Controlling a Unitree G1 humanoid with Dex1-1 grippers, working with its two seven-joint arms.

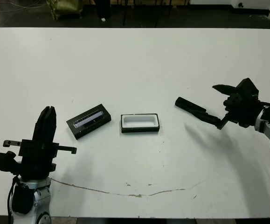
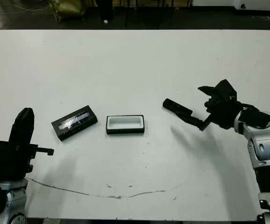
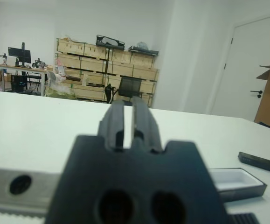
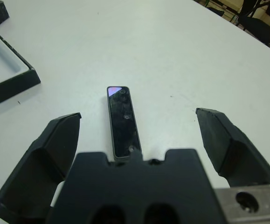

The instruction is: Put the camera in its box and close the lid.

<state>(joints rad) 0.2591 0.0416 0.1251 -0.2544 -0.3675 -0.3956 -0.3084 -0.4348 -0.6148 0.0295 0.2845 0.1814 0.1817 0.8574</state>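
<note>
Nearest the head camera, the left gripper (image 1: 47, 113) pointed forward, tilted slightly up, over the table's (image 1: 135, 56) front left part, its two fingers (image 3: 124, 123) pressed almost together with only a thin slit between them, holding nothing. Beyond it lay the lid (image 1: 88, 121), angled so its silvery strip ran from near-left to far-right. Just beside the lid, on its right, sat the box (image 1: 140, 123), long axis running left to right, its white lining bare (nothing lay inside). Farther right the camera (image 4: 122, 122) lay flat on the table, well apart from the box. The right gripper (image 4: 139, 140) hung over it with jaws spread wide, the bar's long axis running straight out between the fingers, which did not touch it.
</note>
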